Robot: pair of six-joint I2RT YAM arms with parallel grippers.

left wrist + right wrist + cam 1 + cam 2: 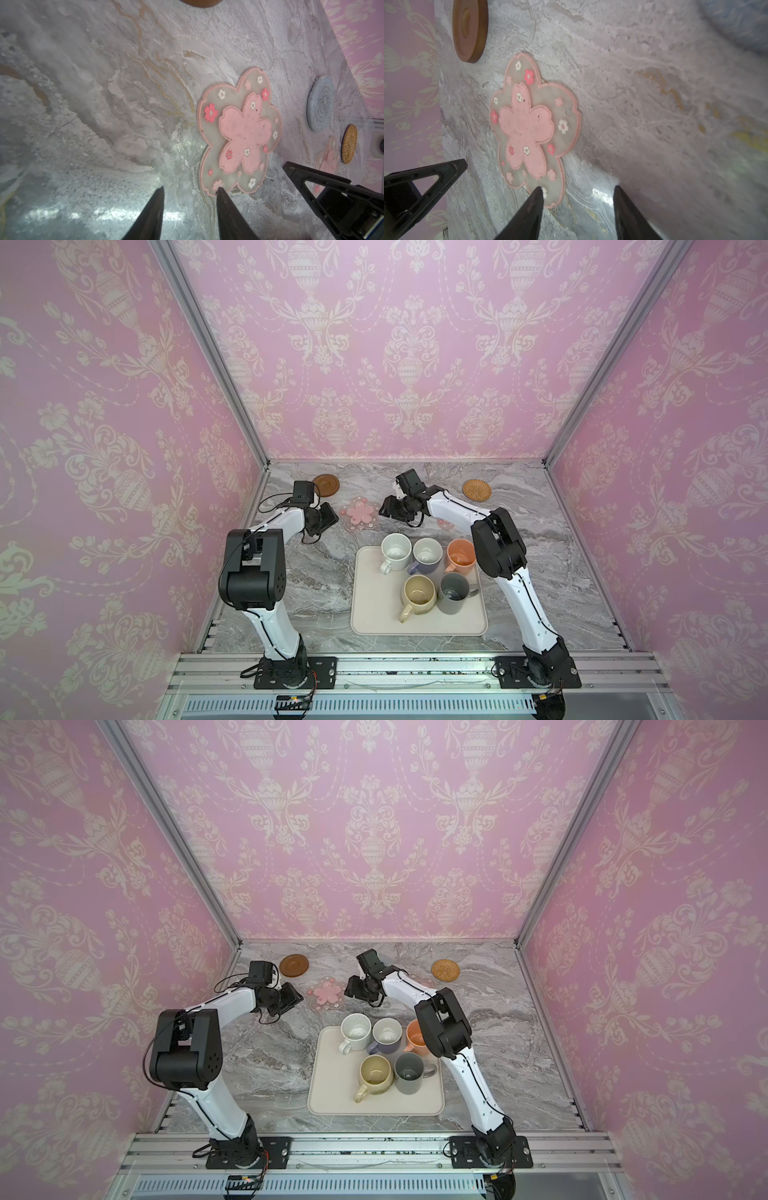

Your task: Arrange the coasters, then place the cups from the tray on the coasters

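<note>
A pink flower coaster (359, 512) (245, 135) (527, 128) lies flat on the marble between my two grippers. My left gripper (332, 516) (190, 188) is open and empty at its left edge. My right gripper (384, 510) (577, 187) is open and empty at its right edge. In each wrist view one fingertip overlaps the coaster's rim. The brown wooden coaster (326, 483) and the rattan coaster (476, 489) lie at the back. A blue crocheted coaster (321, 102) and a second pink coaster (328, 162) show in the left wrist view. The cups stand on the tray (374, 614).
On the tray the white cup (395, 551), lavender cup (427, 556) and peach cup (460, 558) form the back row, with the cream cup (419, 593) and grey cup (454, 592) in front. The right arm's elbow (498, 547) hangs over the tray's right side.
</note>
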